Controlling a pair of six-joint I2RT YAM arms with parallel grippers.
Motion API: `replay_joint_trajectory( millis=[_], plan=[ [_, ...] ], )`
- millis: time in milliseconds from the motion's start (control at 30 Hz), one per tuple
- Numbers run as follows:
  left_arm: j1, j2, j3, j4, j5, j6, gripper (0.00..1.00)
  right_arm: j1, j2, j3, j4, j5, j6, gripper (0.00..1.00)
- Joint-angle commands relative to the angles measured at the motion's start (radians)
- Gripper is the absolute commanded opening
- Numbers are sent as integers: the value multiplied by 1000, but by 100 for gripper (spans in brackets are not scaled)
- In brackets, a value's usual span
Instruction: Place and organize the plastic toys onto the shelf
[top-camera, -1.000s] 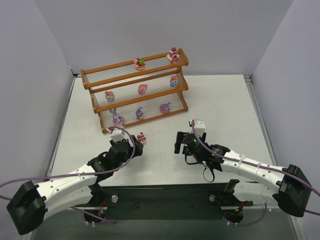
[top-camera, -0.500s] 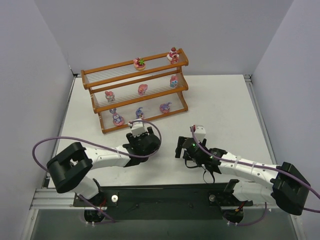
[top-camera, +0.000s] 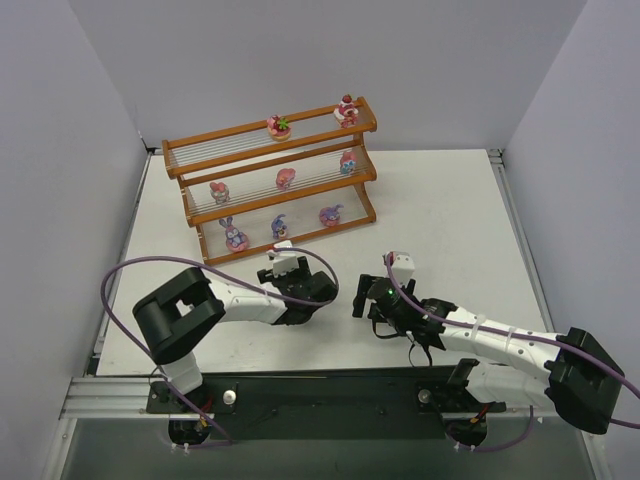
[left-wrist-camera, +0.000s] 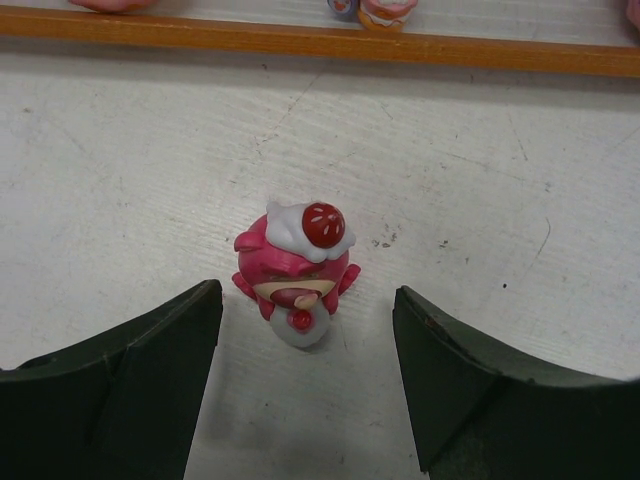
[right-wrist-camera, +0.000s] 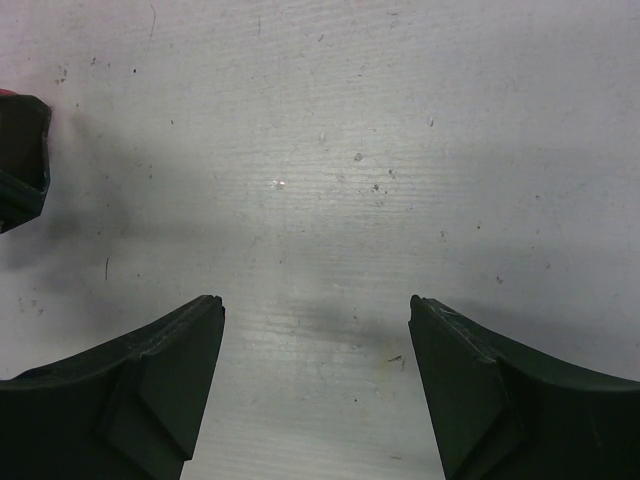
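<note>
**Last toy on table, framed by open left gripper**

- Toy (left-wrist-camera: 295, 275): pink figure with a white cap and a red cherry on top, on a pale round base. It stands upright, so its long axis is vertical. Its face, with mouth and red tongue, points to the bottom of the left wrist frame, toward the gripper. Its back is to the shelf.
- Location: on the white table (top-camera: 450, 220), just in front of the shelf (top-camera: 372, 172). The shelf's orange bottom rail (left-wrist-camera: 300, 42) runs across the top of the wrist frame. In the top view the arm covers the toy.
- Left gripper (left-wrist-camera: 305, 310): fingers (left-wrist-camera: 150, 380) spread wide, released, gripping nothing. The toy sits between the two tips, centre frame, its base just inside the gap. It is a bit nearer the frame-left finger. There is a clear gap on both sides and no contact.
- Right gripper (right-wrist-camera: 315, 330): fingers (right-wrist-camera: 480, 390) also spread, nothing between them, over bare table. In the top view it is right of centre, near the left gripper but apart from it. A dark part shows at the left edge of its wrist view; I can't tell what it is.
- Shelf load is eight toys:
  - Top tier: two (top-camera: 279, 125) (top-camera: 346, 110).
  - Middle tier: three (top-camera: 219, 191) (top-camera: 286, 178) (top-camera: 348, 161).
  - Bottom tier: three (top-camera: 235, 235) (top-camera: 279, 227) (top-camera: 331, 214).
  - All look upright. They are too small to read which way they face.
</note>
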Motion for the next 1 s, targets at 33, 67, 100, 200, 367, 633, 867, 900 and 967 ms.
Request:
replay_joint_trajectory(
  millis=[33, 67, 100, 200, 367, 633, 867, 900, 967],
  plan=[
    [2, 18, 49, -73, -92, -87, 79, -5, -5, -1, 7, 40, 6, 76],
    [4, 19, 46, -63, -89, -79, 79, -6, -2, 0, 7, 42, 4, 76],
    [10, 22, 44, -26, -79, -53, 79, -5, 0, 3, 7, 43, 4, 76],
    [21, 34, 23, 35, -72, -18, 79, -6, 4, 5, 6, 43, -2, 76],
    [41, 49, 18, 63, -69, -2, 75, -9, 0, 13, -22, 47, -7, 76],
    [56, 54, 11, 135, -63, 61, 68, -12, -3, 16, -36, 54, -10, 75],
    [59, 60, 1, 148, -59, 68, 46, -14, 3, 20, -39, 56, -8, 75],
    [59, 57, 0, 146, -60, 70, 43, -14, 4, 22, -42, 57, -7, 75],
    [59, 49, 0, 144, -63, 77, 30, -14, 6, 23, -45, 56, -5, 75]
  ],
)
